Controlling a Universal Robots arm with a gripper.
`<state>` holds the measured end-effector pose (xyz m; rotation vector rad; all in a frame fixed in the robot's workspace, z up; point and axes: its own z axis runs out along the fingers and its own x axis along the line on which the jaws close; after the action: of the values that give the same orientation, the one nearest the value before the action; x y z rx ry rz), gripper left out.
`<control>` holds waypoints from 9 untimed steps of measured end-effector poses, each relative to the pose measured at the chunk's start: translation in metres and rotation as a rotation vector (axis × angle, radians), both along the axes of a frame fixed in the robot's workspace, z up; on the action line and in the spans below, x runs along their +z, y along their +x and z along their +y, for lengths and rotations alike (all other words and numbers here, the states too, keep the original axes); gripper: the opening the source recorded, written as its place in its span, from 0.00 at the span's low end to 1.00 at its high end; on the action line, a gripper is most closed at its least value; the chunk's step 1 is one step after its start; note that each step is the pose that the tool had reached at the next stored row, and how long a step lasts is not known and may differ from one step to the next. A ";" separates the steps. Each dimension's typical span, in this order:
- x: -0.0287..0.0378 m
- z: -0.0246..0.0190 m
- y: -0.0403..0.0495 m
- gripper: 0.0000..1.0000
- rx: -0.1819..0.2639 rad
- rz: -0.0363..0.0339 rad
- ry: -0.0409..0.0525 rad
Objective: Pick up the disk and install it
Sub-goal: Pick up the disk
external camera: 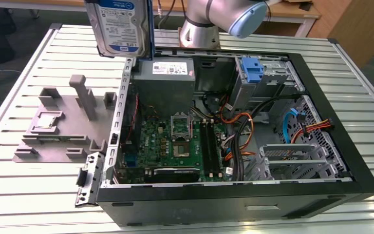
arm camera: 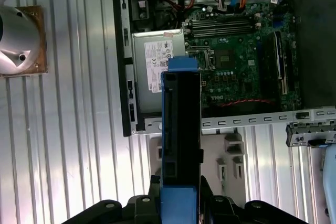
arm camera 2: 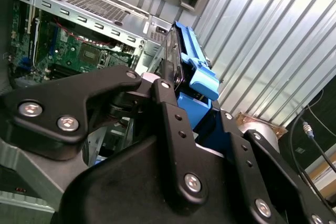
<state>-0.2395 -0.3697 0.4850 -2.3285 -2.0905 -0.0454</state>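
1. The gripper (arm camera: 180, 191) is clamped on the disk (arm camera: 181, 129). In both wrist views its black fingers (arm camera 2: 169, 116) press against the two flat sides, at the end carrying the blue bracket.
2. In the exterior view, the silver arm (external camera: 216, 19) rises behind the far wall of the computer case (external camera: 239, 192).
3. Counted: one disk, one open computer case, one grey power supply (external camera: 166, 68), one blue caddy (external camera: 253, 70) inside the case, and one grey fixture (external camera: 64, 126) on the slatted table (external camera: 18, 195).
4. The disk (external camera: 117, 24) is held on edge, label showing, raised well above the table. It is at the case's far corner on the exterior view's left.
5. In the first wrist view the disk extends straight out from between the fingers, above the power supply (arm camera: 152, 72) and the case wall beside it, touching neither.
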 end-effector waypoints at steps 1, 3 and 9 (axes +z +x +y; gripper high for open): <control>0.0000 -0.0001 0.0013 0.36 0.000 0.0000 0.0000; 0.0000 -0.0002 0.0041 0.36 -0.001 0.0000 0.0000; 0.0000 -0.0005 0.0123 0.36 -0.002 0.0000 0.0000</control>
<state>-0.2272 -0.3701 0.4850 -2.3308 -2.0879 -0.0454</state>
